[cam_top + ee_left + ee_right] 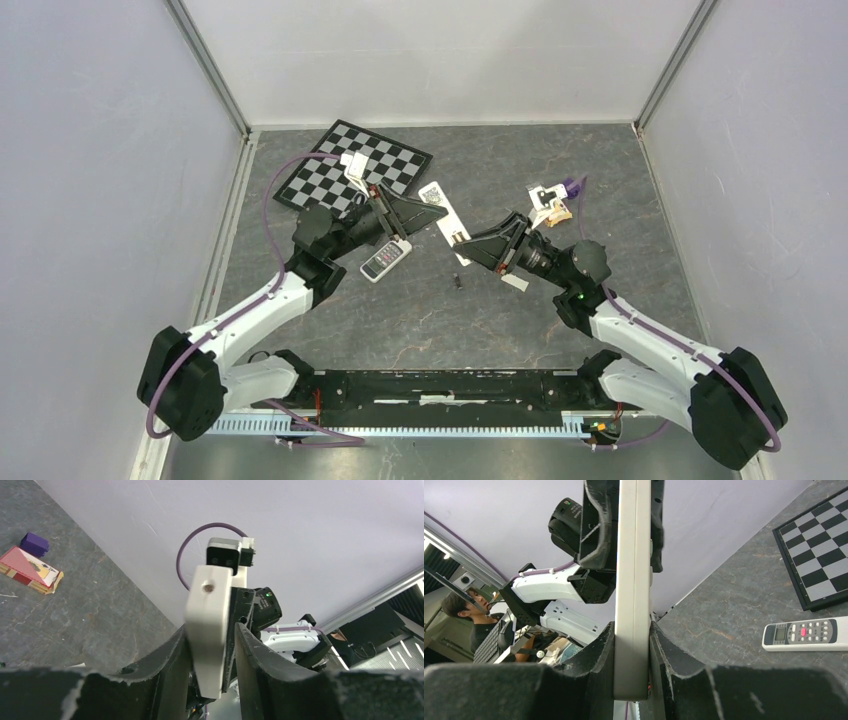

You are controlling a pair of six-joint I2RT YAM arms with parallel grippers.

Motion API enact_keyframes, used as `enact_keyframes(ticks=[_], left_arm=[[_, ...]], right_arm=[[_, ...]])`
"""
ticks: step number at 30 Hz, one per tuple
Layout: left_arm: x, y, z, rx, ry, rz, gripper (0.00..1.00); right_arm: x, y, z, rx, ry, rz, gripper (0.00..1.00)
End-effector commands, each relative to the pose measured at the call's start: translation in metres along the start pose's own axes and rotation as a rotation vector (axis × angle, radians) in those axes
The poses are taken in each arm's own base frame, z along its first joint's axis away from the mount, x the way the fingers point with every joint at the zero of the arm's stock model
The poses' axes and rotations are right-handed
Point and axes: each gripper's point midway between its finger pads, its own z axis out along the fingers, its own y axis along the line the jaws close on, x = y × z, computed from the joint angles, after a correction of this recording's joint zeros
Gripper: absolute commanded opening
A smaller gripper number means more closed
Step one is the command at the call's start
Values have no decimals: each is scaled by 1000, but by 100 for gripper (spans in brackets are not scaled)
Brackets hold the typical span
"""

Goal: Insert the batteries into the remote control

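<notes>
A slim white remote control (441, 214) with a printed label is held off the table between both arms. My left gripper (436, 211) is closing on its middle, fingers (597, 527) beside both faces. My right gripper (462, 244) is shut on its near end. In the left wrist view the remote control's (210, 595) end stands up between my left gripper's (211, 628) black jaws. From the right wrist it shows edge-on (633, 570) inside my right gripper (633, 629). One tiny dark battery (456, 282) lies on the table below the grippers.
A second white remote (385, 262), buttons up, lies under the left gripper and shows again (806, 634). A chessboard (355, 170) sits at the back left. A small red box (31, 570) and purple block (34, 543) lie at the back right. A white scrap (515, 283) rests beneath the right arm.
</notes>
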Motion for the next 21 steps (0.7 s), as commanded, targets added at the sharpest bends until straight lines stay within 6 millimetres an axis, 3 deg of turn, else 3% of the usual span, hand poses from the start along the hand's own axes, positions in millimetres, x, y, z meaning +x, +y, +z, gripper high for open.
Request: enact_keyframes(ticks=[1, 5, 8, 10, 12, 14, 17, 21], left_arm=[[-7, -24, 1, 93, -19, 9, 42], [-5, -24, 2, 101, -3, 12, 44], [-2, -21, 3, 105, 8, 16, 22], [-1, -15, 3, 87, 10, 27, 3], [2, -7, 3, 60, 24, 61, 2], [5, 6, 0, 11, 46, 143, 2], [12, 26, -9, -70, 84, 245, 2], [15, 37, -23, -124, 105, 359, 2]], right_arm=[[-7, 14, 7, -56, 1, -24, 18], [0, 8, 6, -45, 21, 18, 18], [0, 7, 5, -36, 16, 22, 18], [1, 4, 6, -24, 32, 7, 32], [3, -7, 6, 38, 47, -29, 65], [1, -22, 2, 133, 60, -106, 84], [-8, -49, -12, 327, 75, -242, 94], [-16, -67, -33, 476, 91, -368, 95]])
